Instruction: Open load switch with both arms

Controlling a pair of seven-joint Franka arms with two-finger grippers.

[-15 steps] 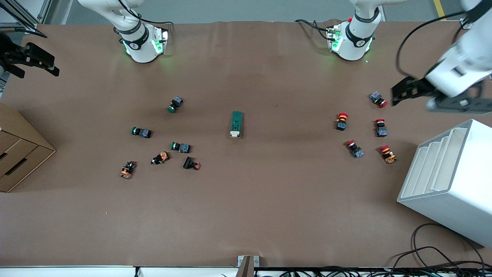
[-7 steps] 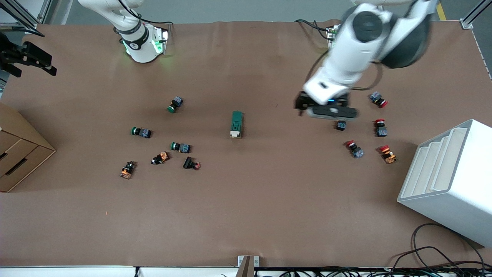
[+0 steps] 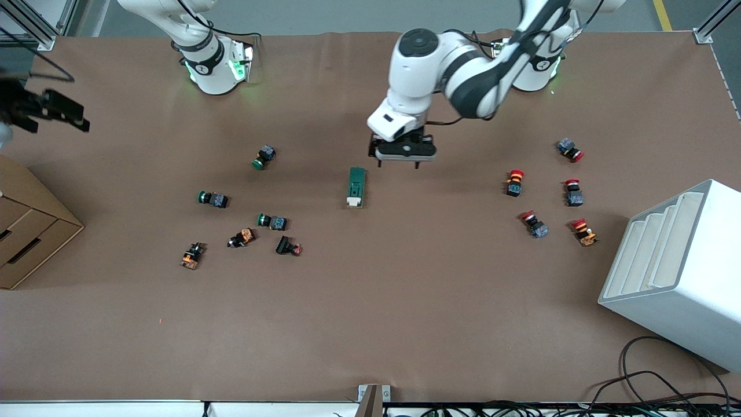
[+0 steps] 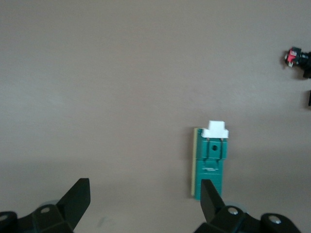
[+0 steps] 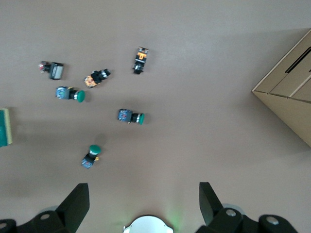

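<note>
Brown table (image 3: 370, 324), scattered push buttons (image 3: 272, 221).

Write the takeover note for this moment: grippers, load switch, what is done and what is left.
Left gripper: jaws open, empty, over bare table beside the load switch.
Right gripper: jaws open, empty, up at the right arm's end of the table near the cardboard box.
Load switch: flat mid-table, white tab toward the front camera, untouched.
Done: nothing gripped yet.
Left: both arms grasp and open it.
</note>
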